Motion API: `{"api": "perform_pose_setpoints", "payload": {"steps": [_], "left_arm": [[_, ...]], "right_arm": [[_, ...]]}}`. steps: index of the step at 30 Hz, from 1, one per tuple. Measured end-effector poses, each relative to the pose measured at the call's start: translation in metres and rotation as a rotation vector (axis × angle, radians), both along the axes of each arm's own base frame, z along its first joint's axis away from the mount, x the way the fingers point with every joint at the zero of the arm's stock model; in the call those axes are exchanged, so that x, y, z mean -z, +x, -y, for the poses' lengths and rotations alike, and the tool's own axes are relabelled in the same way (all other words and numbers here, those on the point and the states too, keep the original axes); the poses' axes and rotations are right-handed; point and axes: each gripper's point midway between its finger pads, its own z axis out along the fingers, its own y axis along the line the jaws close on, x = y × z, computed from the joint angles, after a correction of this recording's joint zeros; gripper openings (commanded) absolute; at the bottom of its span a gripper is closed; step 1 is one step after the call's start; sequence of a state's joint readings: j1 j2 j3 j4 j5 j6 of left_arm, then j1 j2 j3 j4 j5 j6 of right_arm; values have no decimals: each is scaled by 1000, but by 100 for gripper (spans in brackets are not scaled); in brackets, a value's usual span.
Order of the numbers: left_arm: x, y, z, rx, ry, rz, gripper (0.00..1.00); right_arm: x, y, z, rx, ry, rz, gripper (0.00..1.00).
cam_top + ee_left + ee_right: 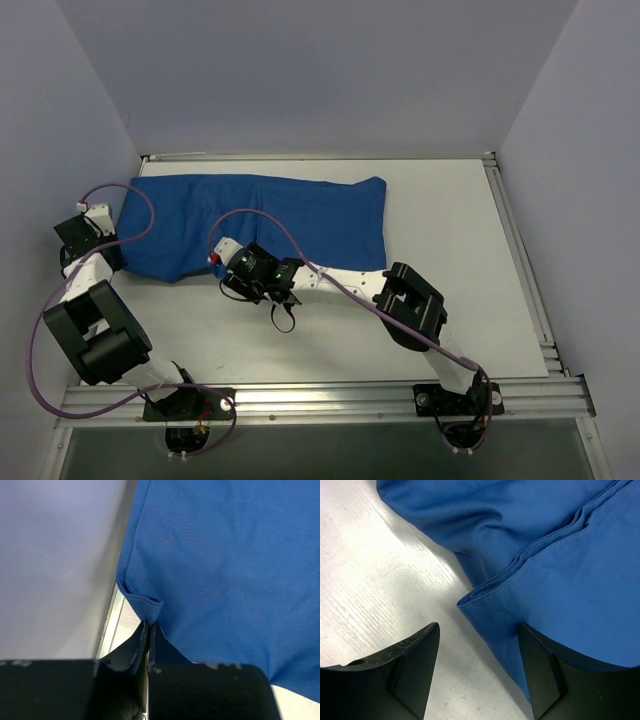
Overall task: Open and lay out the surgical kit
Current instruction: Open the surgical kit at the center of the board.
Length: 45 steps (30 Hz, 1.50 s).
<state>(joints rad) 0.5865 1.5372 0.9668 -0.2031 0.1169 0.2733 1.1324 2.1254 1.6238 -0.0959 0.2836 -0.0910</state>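
The left arm [98,335] and the right arm [412,303] have white links, boxy black joints and a thin purple cable [345,292] each.

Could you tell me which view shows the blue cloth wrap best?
The top external view: the whole blue cloth wrap shows there. The left wrist shows only a corner, the right wrist only layered edges.

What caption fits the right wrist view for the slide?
Right gripper, jaws open, poised at the folded corner of the blue cloth wrap lying on the white table.
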Motion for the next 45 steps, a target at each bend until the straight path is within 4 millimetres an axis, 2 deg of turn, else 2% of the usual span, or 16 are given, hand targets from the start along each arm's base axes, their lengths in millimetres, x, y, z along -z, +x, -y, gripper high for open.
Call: {"api": "perform_pose_setpoints", "payload": {"steps": [5, 8, 9, 15, 16, 17, 26, 30, 33, 36, 37, 39, 41, 42, 43, 45], "left_arm": [[6, 1, 2, 11, -17, -7, 2], [6, 2, 4, 19, -24, -2, 2], [6, 3, 4, 22, -26, -1, 2], [6, 5, 8, 36, -38, 7, 2], [6, 5, 8, 37, -39, 8, 2], [5, 5, 8, 38, -40, 9, 2], [10, 9, 8, 45, -53, 2, 2], [12, 9, 8, 46, -57, -2, 2], [13, 9, 8, 47, -59, -2, 2], [14, 9, 8, 47, -60, -5, 2], [15, 9, 8, 47, -61, -6, 2], [16, 9, 9, 49, -64, -8, 2], [18, 9, 9, 50, -67, -10, 2], [18, 9, 9, 50, -68, -11, 2], [18, 9, 9, 50, -68, -11, 2], [18, 9, 9, 51, -70, -10, 2]], "right_arm": [[-3, 6, 2, 22, -42, 61, 48], [-6, 13, 6, 47, -63, 103, 36], [-6, 15, 7, 52, -69, 114, 26], [-9, 20, 8, 60, -77, 140, 10], [-9, 20, 8, 59, -76, 142, 2], [-10, 21, 8, 58, -75, 144, 0], [-16, 32, 11, 98, -2, 112, 0], [-38, 54, 35, 171, 121, 77, 0], [-67, 93, 84, 299, 253, 76, 0], [-96, 139, 166, 488, 400, 89, 0], [-101, 149, 193, 549, 442, 92, 0], [-103, 163, 260, 693, 514, 98, 0], [-93, 162, 328, 845, 572, 93, 0], [-84, 155, 362, 925, 594, 82, 0], [-74, 143, 399, 1019, 621, 69, 0], [-60, 119, 458, 1183, 673, 65, 0]]}}
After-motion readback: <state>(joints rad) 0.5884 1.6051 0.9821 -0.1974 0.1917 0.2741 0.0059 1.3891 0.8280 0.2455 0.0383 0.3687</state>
